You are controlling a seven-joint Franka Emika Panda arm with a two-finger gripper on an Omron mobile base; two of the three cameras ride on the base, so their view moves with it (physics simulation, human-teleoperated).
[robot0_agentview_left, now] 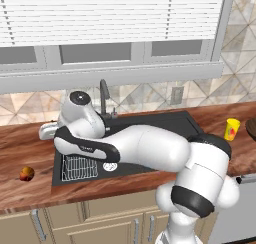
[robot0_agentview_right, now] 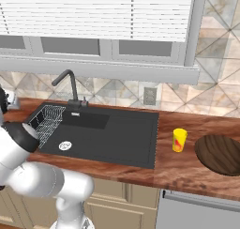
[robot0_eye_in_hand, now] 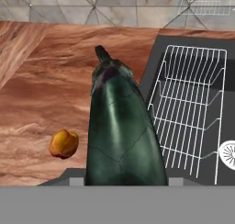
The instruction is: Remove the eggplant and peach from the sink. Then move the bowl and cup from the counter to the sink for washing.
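Your eggplant (robot0_eye_in_hand: 121, 131) is held lengthwise in the jaws, hanging over the wooden desk (robot0_eye_in_hand: 41, 94) just beside the sink (robot0_eye_in_hand: 220, 71) and its wire rack (robot0_eye_in_hand: 193, 113). The peach (robot0_eye_in_hand: 64, 143) already lies on the desk nearby. Release too high or tilted and the eggplant may roll, knock the peach, or slide back over the sink's edge.
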